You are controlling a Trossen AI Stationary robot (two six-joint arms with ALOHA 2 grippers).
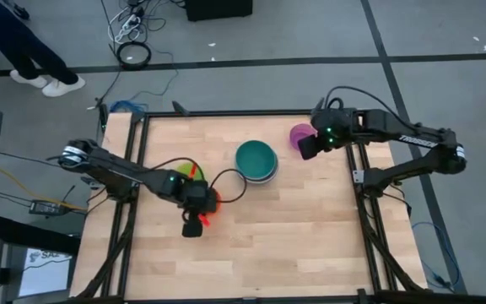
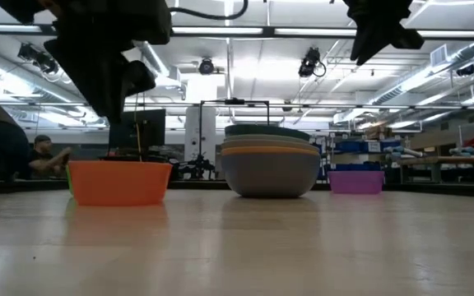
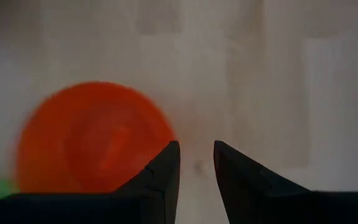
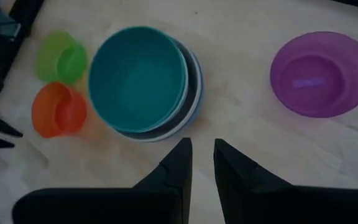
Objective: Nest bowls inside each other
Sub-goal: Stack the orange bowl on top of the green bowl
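Observation:
A stack of nested bowls with the teal bowl on top stands on the table's middle, also in the low view. The red-orange bowl and the lime green bowl sit to its left. The purple bowl sits alone at the far right. My left gripper hovers open just above and beside the red-orange bowl, nothing between its fingers. My right gripper hangs high near the purple bowl, fingers a little apart and empty.
Black frame rails run along the table's left and right sides. Bare wood lies across the near half. A person's legs stand on the floor beyond the far left corner.

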